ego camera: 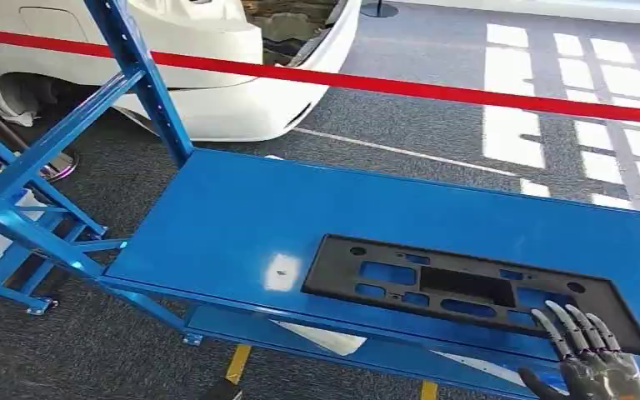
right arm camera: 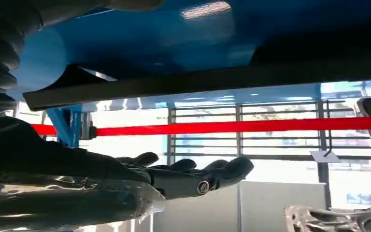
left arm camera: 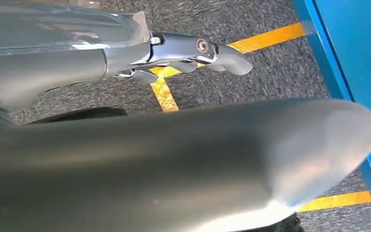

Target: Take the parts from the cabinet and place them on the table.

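Note:
A flat black plastic part (ego camera: 467, 287) with several cut-outs lies on the blue cabinet shelf (ego camera: 217, 217), near its front edge. My right hand (ego camera: 587, 354) reaches in from the lower right, its fingers stretched out over the part's near right corner and holding nothing. In the right wrist view the right hand (right arm camera: 193, 176) has its fingers straight, with a gap between them and the part's edge (right arm camera: 174, 84). My left hand (left arm camera: 193, 50) hangs beside the cabinet over the floor, fingers loose and empty.
Blue rack uprights (ego camera: 142, 75) and diagonal braces stand at the left. A red barrier tape (ego camera: 400, 85) runs across behind the shelf, with a white car (ego camera: 217, 75) beyond. Yellow floor tape (left arm camera: 164, 92) marks the grey carpet by the cabinet's foot.

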Controlling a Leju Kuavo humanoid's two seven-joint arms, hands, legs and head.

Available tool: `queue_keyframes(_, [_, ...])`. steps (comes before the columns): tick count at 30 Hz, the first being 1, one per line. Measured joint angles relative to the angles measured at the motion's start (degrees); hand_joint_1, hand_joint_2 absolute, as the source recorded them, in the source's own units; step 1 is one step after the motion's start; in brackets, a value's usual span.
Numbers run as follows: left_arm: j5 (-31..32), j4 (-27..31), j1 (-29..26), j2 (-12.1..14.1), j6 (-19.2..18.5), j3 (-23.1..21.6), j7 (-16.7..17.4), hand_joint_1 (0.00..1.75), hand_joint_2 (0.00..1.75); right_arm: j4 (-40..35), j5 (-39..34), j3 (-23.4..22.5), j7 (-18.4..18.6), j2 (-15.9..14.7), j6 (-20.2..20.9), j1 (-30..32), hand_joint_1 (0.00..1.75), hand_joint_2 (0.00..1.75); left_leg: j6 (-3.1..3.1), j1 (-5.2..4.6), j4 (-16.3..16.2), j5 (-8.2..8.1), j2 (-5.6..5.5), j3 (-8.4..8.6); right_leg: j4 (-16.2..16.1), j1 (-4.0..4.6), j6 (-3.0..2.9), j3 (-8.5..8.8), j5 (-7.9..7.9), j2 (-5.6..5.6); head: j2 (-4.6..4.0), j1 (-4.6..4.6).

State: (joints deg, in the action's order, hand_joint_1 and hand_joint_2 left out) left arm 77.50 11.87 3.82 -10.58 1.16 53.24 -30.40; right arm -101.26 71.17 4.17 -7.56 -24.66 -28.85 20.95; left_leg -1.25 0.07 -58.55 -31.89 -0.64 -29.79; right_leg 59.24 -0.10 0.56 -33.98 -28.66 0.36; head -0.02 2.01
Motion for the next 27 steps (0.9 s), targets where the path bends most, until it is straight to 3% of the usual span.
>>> queue_keyframes(4, [0.1, 0.0, 0.0, 0.0, -0.1, -0.1, -0.1, 0.0, 0.0, 0.9, -1.8, 0.3, -1.0, -0.9, 1.8, -1.6, 0.0, 1.75, 0.0, 0.0, 0.0, 0.0, 0.0, 0.01, 0.0, 0.0, 0.0, 0.01, 0.0, 0.0, 0.0, 0.0])
queue_keyframes(11, [0.4, 0.0, 0.3, 0.0, -0.7, -1.0, 0.2, 0.0, 0.0, 2.8, -12.9, 2.0, -9.0, -1.4, 6.6, -7.0, 0.0, 1.75, 0.0, 0.0, 0.0, 0.01, 0.0, 0.04, 0.0, 0.0, 0.0, 0.02, 0.01, 0.01, 0.0, 0.0])
queue_keyframes(19, [0.5, 0.0, 0.4, 0.0, -1.0, -1.2, 0.6, 0.0, 0.0, 4.2, -13.8, 3.7, -11.7, -1.4, 8.9, -11.7, 0.0, 1.75, 0.0, 0.01, 0.0, 0.01, 0.0, 0.0, 0.0, 0.0, 0.0, 0.03, 0.01, 0.01, 0.0, 0.0])
queue_keyframes(27, [0.6, 0.0, 1.3, 0.0, -1.7, -2.4, 1.1, 0.0, 0.0, 7.2, -14.5, 8.9, -14.5, 0.0, 12.5, -20.6, 0.0, 1.75, -0.01, 0.0, 0.0, 0.04, -0.01, 0.07, 0.0, 0.0, 0.01, 0.07, 0.04, 0.01, 0.0, 0.0])
